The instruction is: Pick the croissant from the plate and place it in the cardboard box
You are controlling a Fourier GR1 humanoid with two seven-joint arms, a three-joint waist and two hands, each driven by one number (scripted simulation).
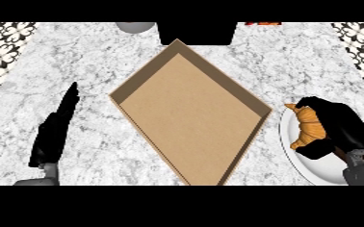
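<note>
A golden croissant [308,128] lies on a white plate [313,168] at the right edge of the counter. My right hand [340,125] covers the croissant's right side, its fingers curled over the top and the thumb under the lower end. The open cardboard box [190,110], empty, sits in the middle like a diamond, just left of the plate. My left hand [51,132] rests at the lower left with straight fingers pointing up, holding nothing.
A grey round object [135,27] and a black block [198,32] stand at the counter's far edge behind the box. A small red item [263,23] shows at the top right. Patterned tile borders both upper corners.
</note>
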